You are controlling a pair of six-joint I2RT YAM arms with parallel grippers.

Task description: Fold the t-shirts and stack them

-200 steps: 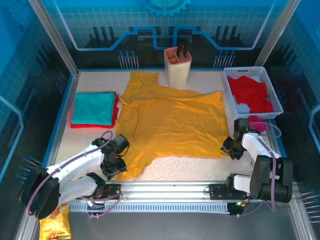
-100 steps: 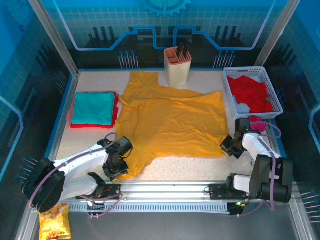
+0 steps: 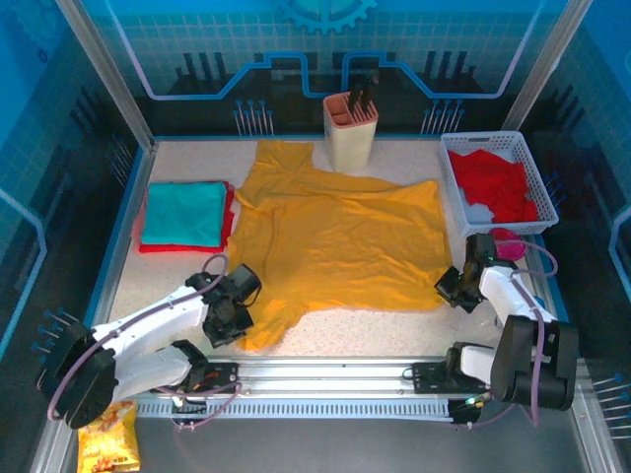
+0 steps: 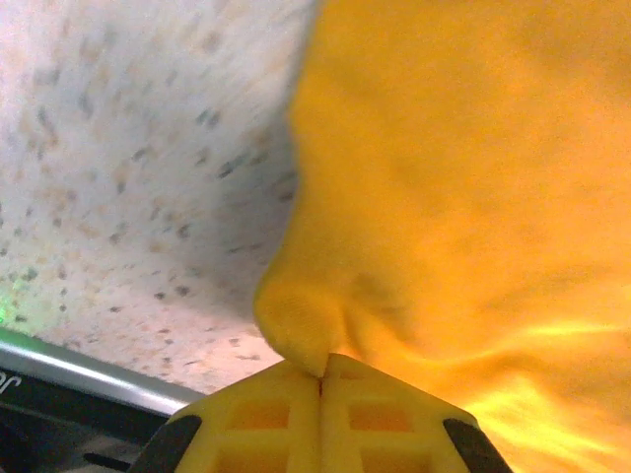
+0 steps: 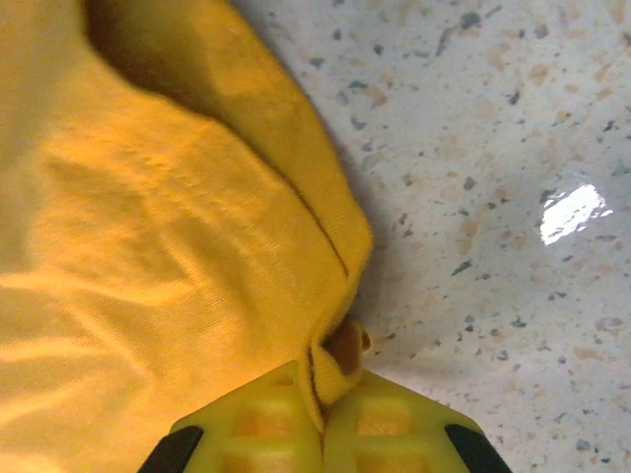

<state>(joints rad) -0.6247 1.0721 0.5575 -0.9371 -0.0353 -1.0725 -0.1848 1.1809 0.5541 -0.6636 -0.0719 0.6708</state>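
A large mustard-yellow t-shirt (image 3: 335,236) lies spread across the middle of the table. My left gripper (image 3: 240,317) is shut on its near left corner (image 4: 301,330), the cloth pinched between the yellow jaws. My right gripper (image 3: 451,292) is shut on the near right corner, where the hem (image 5: 330,370) is bunched between the jaws. A folded teal t-shirt (image 3: 184,212) rests on a folded red t-shirt (image 3: 158,246) at the left. Red t-shirts (image 3: 493,185) fill the basket at the right.
A white basket (image 3: 455,192) stands at the back right. A beige holder (image 3: 350,131) with dark items stands at the back centre, touching the shirt's far edge. A pink object (image 3: 504,241) lies near the right arm. A snack bag (image 3: 108,443) lies off the table's front left.
Both grippers have closed on the yellow t-shirt's near corners. The left gripper shifted slightly right and the near left corner is drawn in a little.
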